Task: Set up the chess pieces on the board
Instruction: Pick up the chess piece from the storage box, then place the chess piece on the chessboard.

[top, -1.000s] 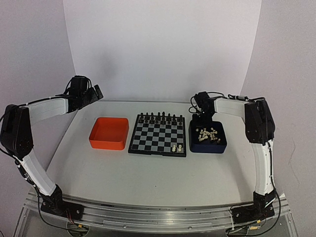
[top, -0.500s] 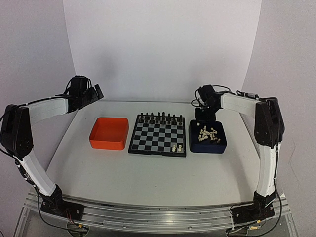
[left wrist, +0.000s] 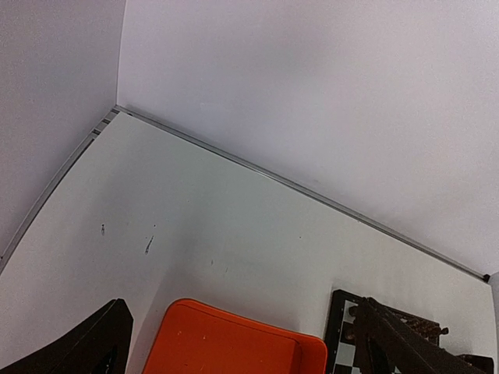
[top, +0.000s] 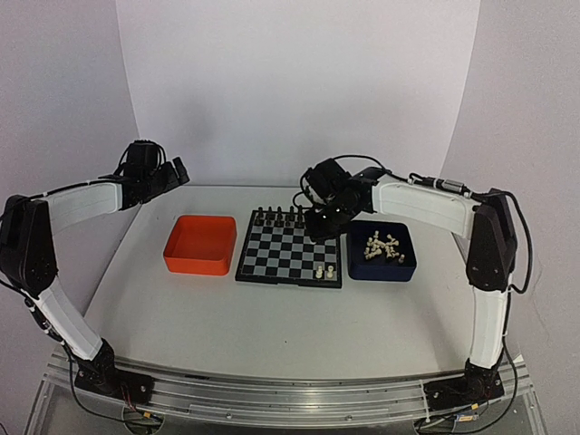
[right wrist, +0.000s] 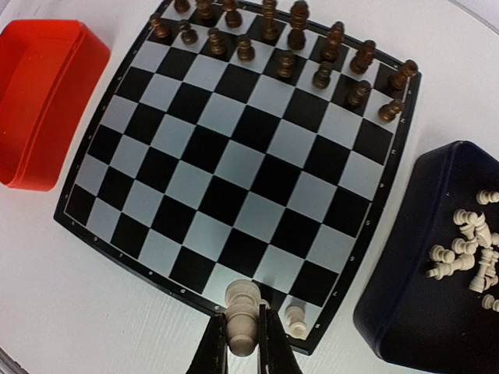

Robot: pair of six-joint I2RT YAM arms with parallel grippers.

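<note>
Top view. Board (top: 288, 246) sits mid-tabletop (top: 272, 326), with the orange tray (top: 199, 245) just beside its left edge and the blue tray (top: 359, 268) just beside its right.
- Black pieces (top: 288, 216) fill the two far rows; that side looks done.
- Only two cream pieces (top: 324, 270) stand on the board, at the near right corner. A loose heap lies in the blue tray.
- Right tool (top: 322, 225) hangs over the board's far right part. Left tool (top: 178, 169) is raised at the far left, well apart from everything.

Left wrist view. Its fingers (left wrist: 86, 351) stand wide, nothing between them. Below are the orange tray, empty as far as shown, and a corner of the board.
- Tabletop is pale and matte with a few small dark marks.
- A thin metal strip runs where it meets the plain white wall (left wrist: 312, 78).

Right wrist view. Tool pinched narrow on one cream piece (right wrist: 242, 310), held upright above the board. One placed piece shows just beside it; the other I cannot see.

Judgement: early days. Nearly the whole cream side is left to place.
</note>
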